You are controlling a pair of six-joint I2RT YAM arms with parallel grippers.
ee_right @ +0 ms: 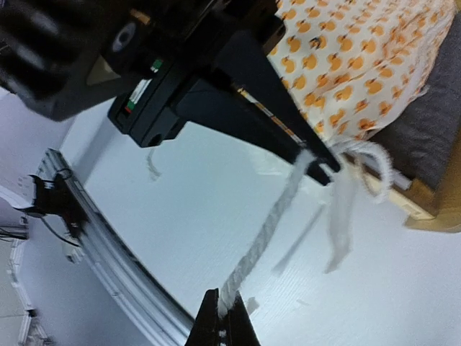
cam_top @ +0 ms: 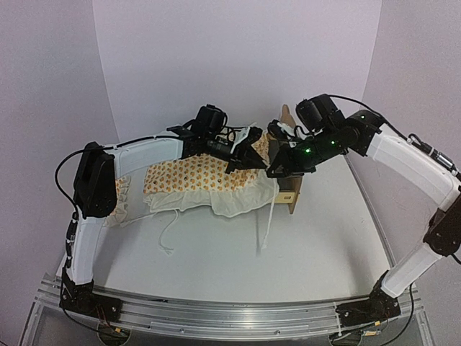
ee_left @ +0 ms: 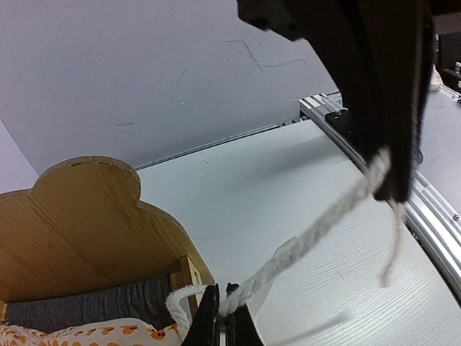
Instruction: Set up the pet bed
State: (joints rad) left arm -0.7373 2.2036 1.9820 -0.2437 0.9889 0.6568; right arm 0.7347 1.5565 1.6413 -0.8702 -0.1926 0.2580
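Note:
The pet bed's light-wood frame (cam_top: pixel 289 196) stands at mid-table, its scalloped headboard (ee_left: pixel 79 216) upright above the dark grey base (ee_left: pixel 94 306). The cream orange-print bedding (cam_top: pixel 194 173) lies half on the frame and spills left onto the table. My left gripper (cam_top: pixel 252 155) and right gripper (cam_top: pixel 278 167) meet over the bed's near corner. Both are shut on one white cord (ee_left: pixel 317 231) of the bedding, which is stretched taut between them. The left gripper (ee_left: pixel 223 308) pinches the end near the frame. The right gripper (ee_right: pixel 222 311) pinches the other end (ee_right: pixel 263 238).
Loose white ties (cam_top: pixel 167 238) trail from the bedding onto the white table, one (cam_top: pixel 265 229) beside the frame. An aluminium rail (cam_top: pixel 230 317) runs along the near edge. White walls close in the back and both sides.

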